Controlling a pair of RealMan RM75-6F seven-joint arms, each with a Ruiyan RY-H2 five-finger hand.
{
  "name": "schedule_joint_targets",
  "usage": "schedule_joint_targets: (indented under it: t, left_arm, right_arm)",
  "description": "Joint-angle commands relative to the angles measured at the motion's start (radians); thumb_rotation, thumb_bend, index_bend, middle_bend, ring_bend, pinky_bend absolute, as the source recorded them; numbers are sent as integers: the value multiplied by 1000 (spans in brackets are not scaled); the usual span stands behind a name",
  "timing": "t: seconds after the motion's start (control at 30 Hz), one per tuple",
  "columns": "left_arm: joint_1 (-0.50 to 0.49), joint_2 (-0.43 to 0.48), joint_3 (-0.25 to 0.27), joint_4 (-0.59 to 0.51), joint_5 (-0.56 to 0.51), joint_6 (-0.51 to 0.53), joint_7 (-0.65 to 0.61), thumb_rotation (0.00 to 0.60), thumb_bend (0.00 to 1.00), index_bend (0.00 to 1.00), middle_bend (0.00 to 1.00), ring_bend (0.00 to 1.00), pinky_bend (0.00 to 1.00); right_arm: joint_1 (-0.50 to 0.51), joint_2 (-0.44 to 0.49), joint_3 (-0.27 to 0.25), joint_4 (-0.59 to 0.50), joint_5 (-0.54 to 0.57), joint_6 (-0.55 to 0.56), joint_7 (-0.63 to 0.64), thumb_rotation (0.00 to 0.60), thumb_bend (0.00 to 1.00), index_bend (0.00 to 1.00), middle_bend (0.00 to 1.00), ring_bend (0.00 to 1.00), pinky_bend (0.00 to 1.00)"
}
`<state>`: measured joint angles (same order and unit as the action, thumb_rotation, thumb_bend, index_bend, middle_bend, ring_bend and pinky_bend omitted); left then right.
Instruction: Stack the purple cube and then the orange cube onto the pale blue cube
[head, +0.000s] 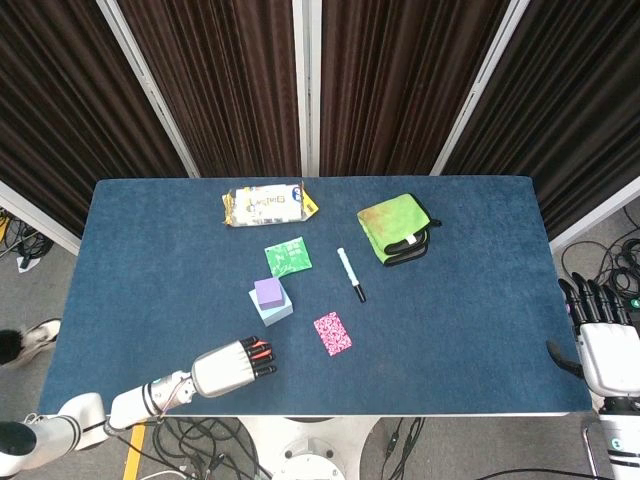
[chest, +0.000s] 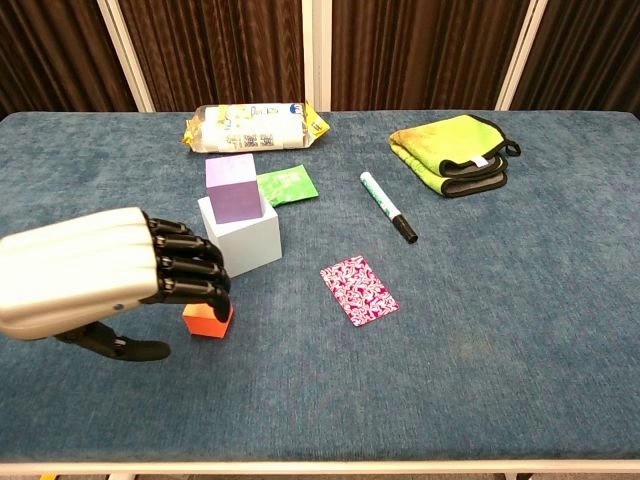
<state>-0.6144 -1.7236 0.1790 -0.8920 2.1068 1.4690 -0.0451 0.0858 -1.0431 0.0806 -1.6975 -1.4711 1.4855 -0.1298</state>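
The purple cube sits on top of the pale blue cube near the table's middle. In front of that stack, the orange cube lies on the cloth, mostly covered. My left hand reaches over it from the left, fingers stretched above its top and the thumb low and apart; I see no grip on the cube. My right hand hangs by the table's right edge with its fingers spread, holding nothing.
A pink patterned card lies right of the orange cube. Behind the stack lies a green card, with a marker to its right. A snack packet and a folded green cloth lie further back.
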Motion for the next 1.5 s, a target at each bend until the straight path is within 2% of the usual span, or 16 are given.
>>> schedule_joint_targets:
  t: [0.03, 0.2, 0.33, 0.73, 1.5]
  left_arm:
    - [-22, -11, 5, 10, 5, -11, 4, 600, 237, 437, 492, 352, 466]
    - [-55, -28, 12, 50, 20, -11, 19, 600, 238, 437, 492, 352, 467]
    - [-73, -61, 25, 124, 38, 5, 28, 600, 238, 437, 492, 352, 466]
    - [-95, -123, 52, 289, 16, 48, -40, 600, 235, 426, 490, 352, 457]
    - [-143, -167, 116, 472, 4, 99, -78, 600, 236, 415, 486, 352, 455]
  right_arm:
    - [-2, 1, 2, 5, 0, 5, 5, 600, 176, 0, 0, 0, 0]
    - [-4, 5, 5, 12, -2, 8, 28, 600, 176, 0, 0, 0, 0]
    - [-5, 10, 9, 16, 5, 8, 40, 600, 176, 0, 0, 0, 0]
    - [-4, 12, 18, 28, 27, -2, 54, 600, 176, 0, 0, 0, 0]
    - [-1, 13, 23, 6, 47, -13, 21, 600, 176, 0, 0, 0, 0]
